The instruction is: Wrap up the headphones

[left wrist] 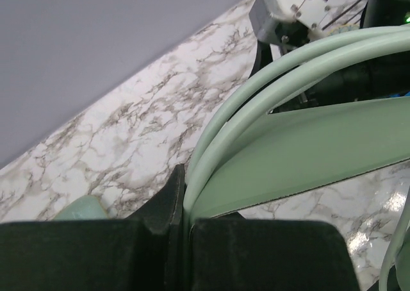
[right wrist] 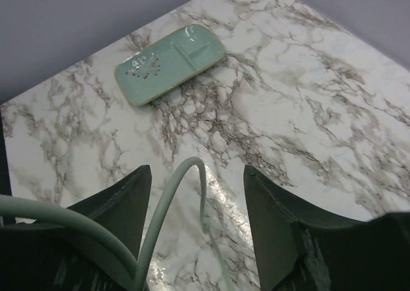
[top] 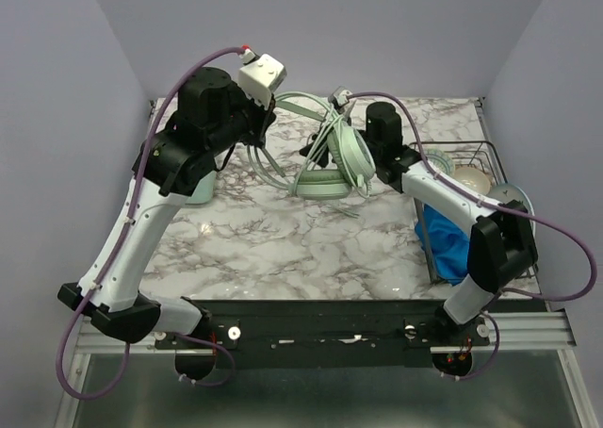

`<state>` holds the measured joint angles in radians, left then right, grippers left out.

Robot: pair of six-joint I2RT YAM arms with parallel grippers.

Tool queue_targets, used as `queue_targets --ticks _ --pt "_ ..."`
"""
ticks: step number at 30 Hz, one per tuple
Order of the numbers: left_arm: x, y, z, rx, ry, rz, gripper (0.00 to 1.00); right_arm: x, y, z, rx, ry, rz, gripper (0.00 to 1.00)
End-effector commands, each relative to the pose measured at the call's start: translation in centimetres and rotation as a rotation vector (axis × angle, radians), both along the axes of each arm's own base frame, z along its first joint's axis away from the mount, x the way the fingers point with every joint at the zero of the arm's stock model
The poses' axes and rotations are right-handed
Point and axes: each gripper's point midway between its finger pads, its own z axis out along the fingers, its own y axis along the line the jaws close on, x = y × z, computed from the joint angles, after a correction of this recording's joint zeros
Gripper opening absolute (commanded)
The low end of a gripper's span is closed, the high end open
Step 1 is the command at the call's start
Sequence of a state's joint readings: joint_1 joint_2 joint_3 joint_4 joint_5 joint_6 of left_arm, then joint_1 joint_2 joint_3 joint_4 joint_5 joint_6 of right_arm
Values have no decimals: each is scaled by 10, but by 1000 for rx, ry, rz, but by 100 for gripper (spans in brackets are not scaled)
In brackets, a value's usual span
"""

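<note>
left gripper: fingers pressed together on two strands of the mint headband frame. I see the strands rise out of the pinch and curve away to the upper right.
right gripper: fingers spread wide. A loop of cable arches up in the gap between them and I see no pinch. A thicker mint strand crosses in front of its left finger.
headphones: back-middle of the marble table, between the two grippers. The ear cups are bunched together, the pale band is on the left side, up at the left gripper, and the cable crosses over them.
headband: fills the right of the left wrist view as a broad mint strip just past the pinched strands.
cable slack: the loops left of the cups are the headband, held up off the marble by the left gripper, not slack. I can't tell from the top view how many turns sit on the cups.
lift: can't tell whether the cups rest on the table or hang off it.
dish: flat mint rounded rectangle lying on the marble, well apart from the right fingers. In the top view it is mostly under the left arm.
wire basket: right side of the table, behind the right arm, with a white bowl in it.
blue cloth: at the near end of the basket, beside the right forearm.
</note>
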<state>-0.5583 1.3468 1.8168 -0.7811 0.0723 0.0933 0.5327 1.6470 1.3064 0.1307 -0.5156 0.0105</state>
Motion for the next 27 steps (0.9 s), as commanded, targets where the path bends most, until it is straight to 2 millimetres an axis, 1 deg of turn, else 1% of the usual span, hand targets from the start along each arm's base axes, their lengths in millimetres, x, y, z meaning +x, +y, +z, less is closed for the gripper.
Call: queue_targets --ticks 1,3,5,6,7,8,9,12,13,14,15,16,19,20,22,23,25,26,27 --pt "-18 2 51 -143 -57 -1 0 -11 18 -8 124 65 91 68" --pt "-17 3 57 -150 -71 5 0 -13 22 -19 149 101 105 68" --pt "-18 3 65 -182 -67 15 0 -12 26 -26 174 119 107 68" --pt "-19 3 68 -187 -72 14 0 -13 25 -33 175 133 107 69" --pt "-19 3 73 -196 -75 15 0 -14 25 -38 179 140 106 70" --pt "-18 3 74 -196 -75 16 0 -14 25 -38 189 134 107 74" --pt "-18 3 76 -199 -78 19 0 -16 25 -45 186 145 110 76" --pt "-15 9 81 -196 -98 45 0 -19 23 -46 186 125 114 84" --pt "-14 10 82 -197 -101 50 0 -20 20 -52 178 127 102 84" --pt "-13 11 82 -201 -99 55 0 -19 17 -54 176 119 81 84" --pt "-13 11 82 -206 -99 53 0 -18 16 -49 190 90 77 85" --pt "-12 11 81 -206 -93 54 0 -20 14 -51 193 84 71 86" --pt "-14 9 86 -221 -93 43 0 -21 13 -42 225 52 69 86" --pt "-14 9 87 -225 -93 44 0 -23 16 -39 237 37 77 86" --pt "-14 9 91 -230 -99 45 0 -29 19 -38 245 31 108 86" --pt "-14 10 93 -231 -104 46 0 -34 20 -40 245 33 120 86" --pt "-11 13 95 -228 -114 64 0 -31 15 -45 235 46 78 85" --pt "-11 12 95 -227 -114 66 0 -29 11 -49 221 41 49 85" --pt "-11 13 95 -229 -113 66 0 -25 2 -55 195 53 -17 85"
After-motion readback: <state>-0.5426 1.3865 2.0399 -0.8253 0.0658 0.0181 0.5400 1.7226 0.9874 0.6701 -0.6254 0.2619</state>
